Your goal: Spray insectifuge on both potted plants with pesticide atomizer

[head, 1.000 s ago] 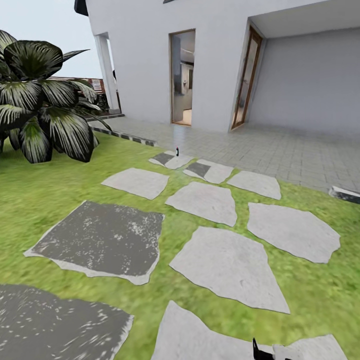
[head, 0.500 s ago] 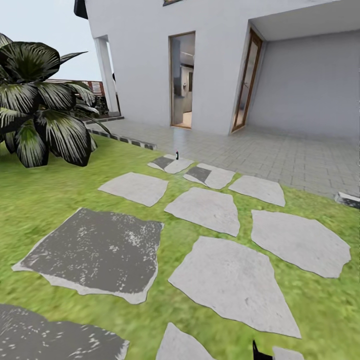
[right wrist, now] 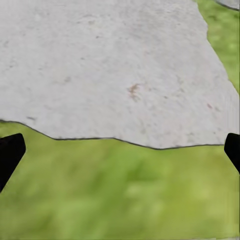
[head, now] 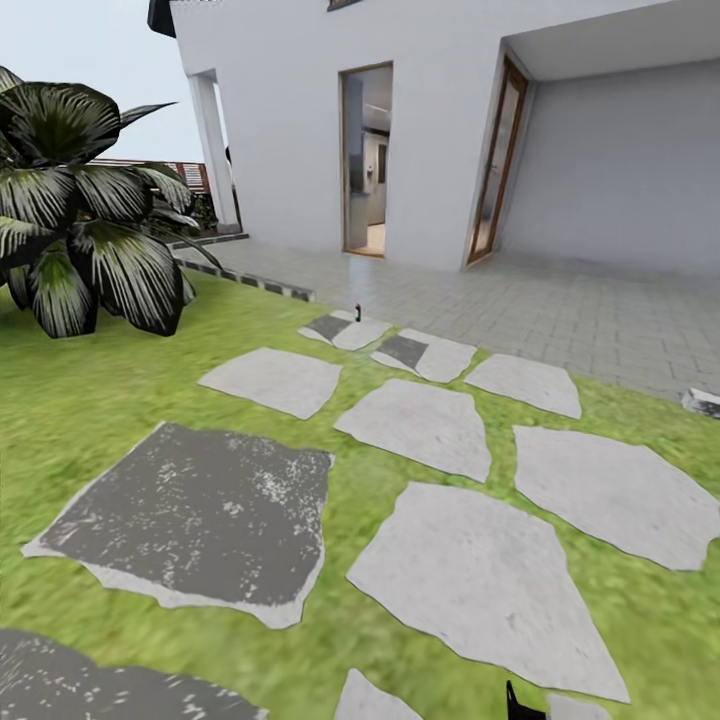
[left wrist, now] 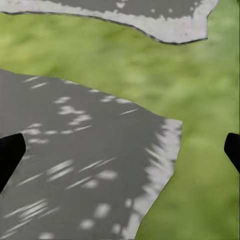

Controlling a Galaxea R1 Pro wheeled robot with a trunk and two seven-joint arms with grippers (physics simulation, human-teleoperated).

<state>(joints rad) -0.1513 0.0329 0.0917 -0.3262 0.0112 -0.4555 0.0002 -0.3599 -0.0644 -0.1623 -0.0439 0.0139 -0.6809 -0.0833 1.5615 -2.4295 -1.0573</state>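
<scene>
- The atomizer, a tiny dark bottle with a red top, is seen upright at the far end of the stepping-stone path, on or just beside the farthest stone, near the edge of the paved patio.
- It is well apart from both pincers; the pickup is judged not yet begun, and an approach across the lawn is still needed.
- No potted plants are made out; the big striped-leaf plant at the left of the head view is not one of them.
- Left pincer: released, nothing between the fingers; dark fingertips sit far apart at the picture's edges, over a dark grey stone and grass.
- Right pincer: also spread wide and empty, over the edge of a pale stone and grass.
- Both are likely carried low and open because the robot is travelling, so they are ready for a grasp on arrival.
- The head view gives the bottle, the house wall with its open doorway and the whole path; the wrist views give none of that.
- The wrist views give the finger spread, which the head view does not; there, a dark tip is seen at the bottom edge.
</scene>
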